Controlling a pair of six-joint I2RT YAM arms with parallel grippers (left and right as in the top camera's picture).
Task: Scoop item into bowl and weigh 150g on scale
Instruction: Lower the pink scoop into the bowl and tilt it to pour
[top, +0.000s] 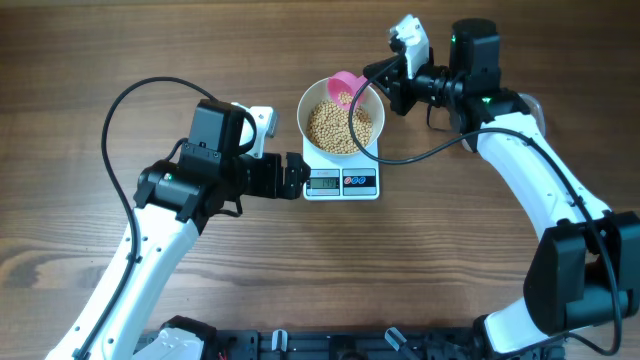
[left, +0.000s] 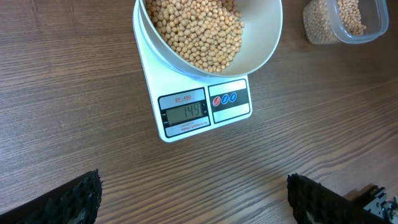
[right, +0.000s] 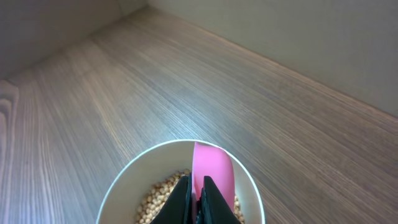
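Beans (top: 340, 126) lie in the bowl (top: 312, 100) on the scale (top: 341, 183), upper centre of the overhead frame. They are probably light, hard and free-rolling, so move them by scoop (top: 347, 85) only. Right jaws are clamped on the scoop above the bowl. Left jaws stand wide, empty, just left of the scale.

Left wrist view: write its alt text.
A white bowl of tan beans sits on a white scale whose display appears to read 149. A clear tub stands top right; the open left gripper frames the bottom.
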